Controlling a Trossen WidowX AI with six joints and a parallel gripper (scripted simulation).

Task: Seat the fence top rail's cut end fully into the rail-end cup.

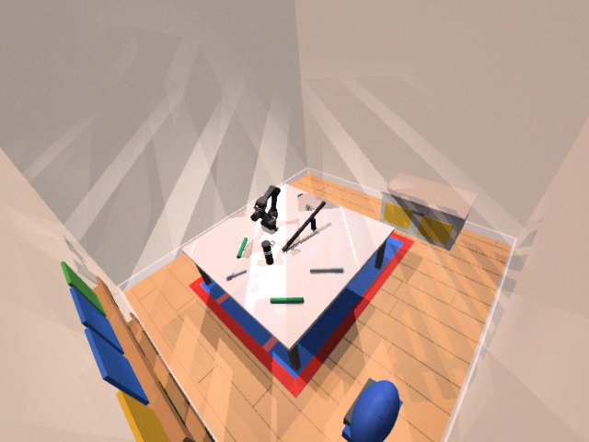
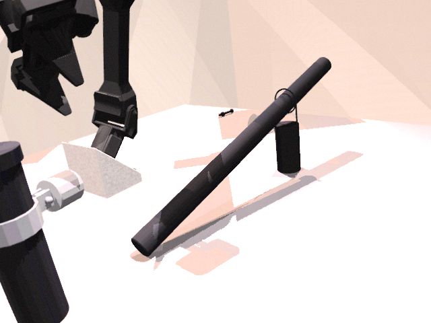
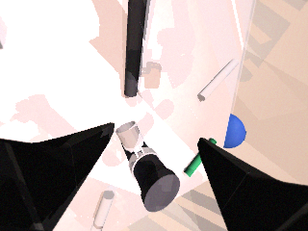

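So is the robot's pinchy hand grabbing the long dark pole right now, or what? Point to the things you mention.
The black two-fingered gripper (image 2: 75,99) (image 3: 157,134): open, holding nothing; the long dark round pole (image 2: 229,158) (image 3: 134,48) (image 1: 304,226) is outside its fingers.

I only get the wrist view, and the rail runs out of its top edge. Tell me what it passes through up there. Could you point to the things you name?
Observer: The exterior view shows the rail (image 1: 304,226) (image 2: 226,167) (image 3: 135,48) passing through a thin loop (image 2: 285,89) above the short post (image 1: 313,224) (image 2: 288,149).

Operator: Give me the height of its near end against the cup.

Observer: In the exterior view the near end (image 1: 284,249) (image 2: 142,245) (image 3: 130,92) is down close to the table top, lower than the cup (image 1: 271,243) (image 2: 71,189) (image 3: 128,136).

Operator: Check the slope beyond the loop.

Observer: The rail keeps rising past the loop, and its far end (image 1: 323,203) (image 2: 324,63) sticks up above it.
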